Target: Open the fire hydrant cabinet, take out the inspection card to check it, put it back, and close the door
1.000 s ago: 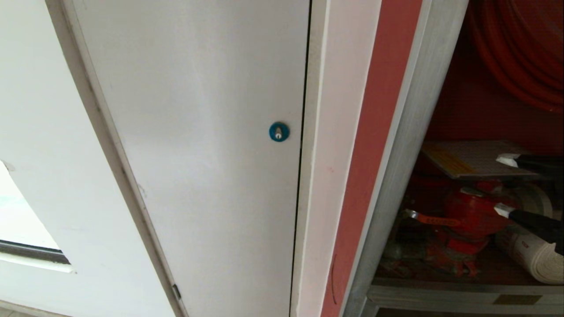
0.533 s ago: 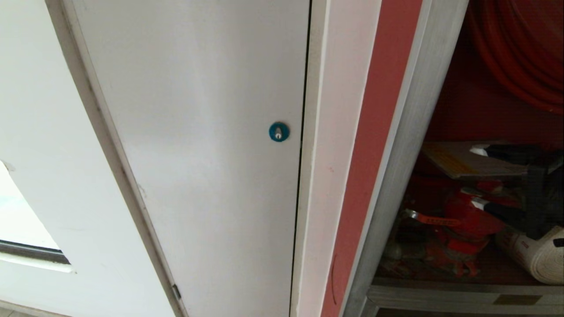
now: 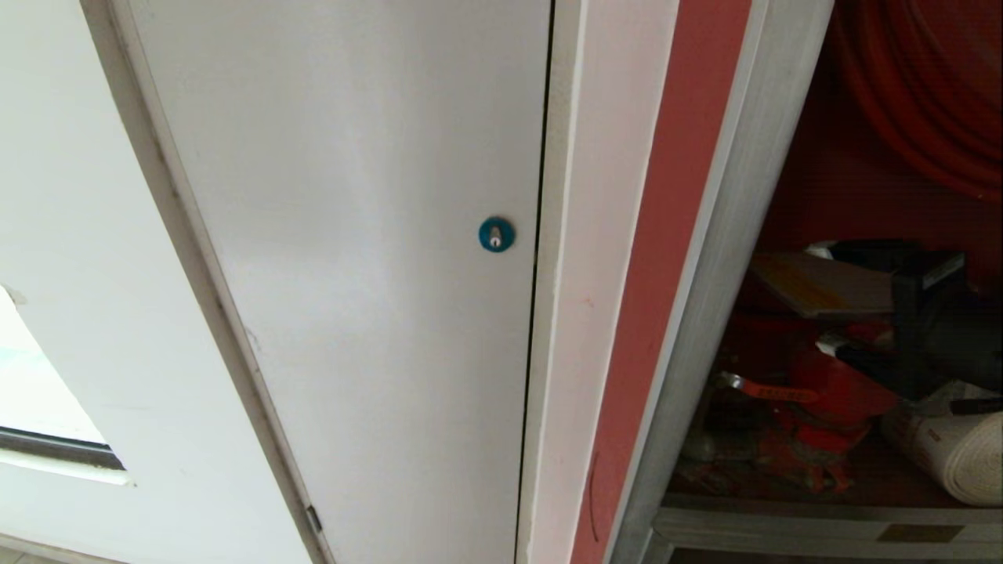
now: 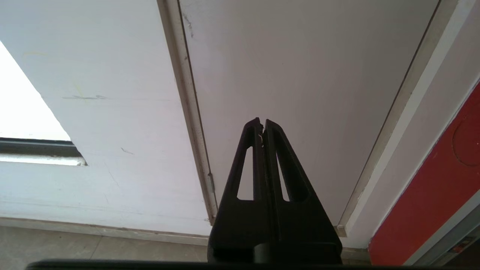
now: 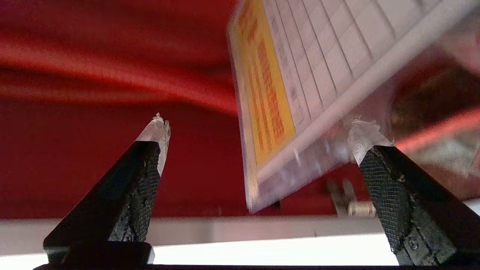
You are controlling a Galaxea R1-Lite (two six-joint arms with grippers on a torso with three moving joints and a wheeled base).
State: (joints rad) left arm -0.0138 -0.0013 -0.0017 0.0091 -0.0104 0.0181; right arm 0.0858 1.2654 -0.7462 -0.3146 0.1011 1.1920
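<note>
My right hand (image 5: 258,140) gapes open inside the fire hydrant cabinet (image 3: 705,258) — inspection card (image 5: 300,78) blurred, touching one fingertip (image 5: 365,142); left hand (image 4: 262,125) closed by the white door (image 4: 300,75).

White, yellow-banded inspection card (image 3: 823,283) lies flat inside the open, red-lined fire hydrant cabinet (image 3: 831,196).

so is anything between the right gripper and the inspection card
Nothing visible. The right gripper is open with the inspection card right ahead between its fingertips, one tip at the card's edge. The cabinet door is already out of the way.
</note>
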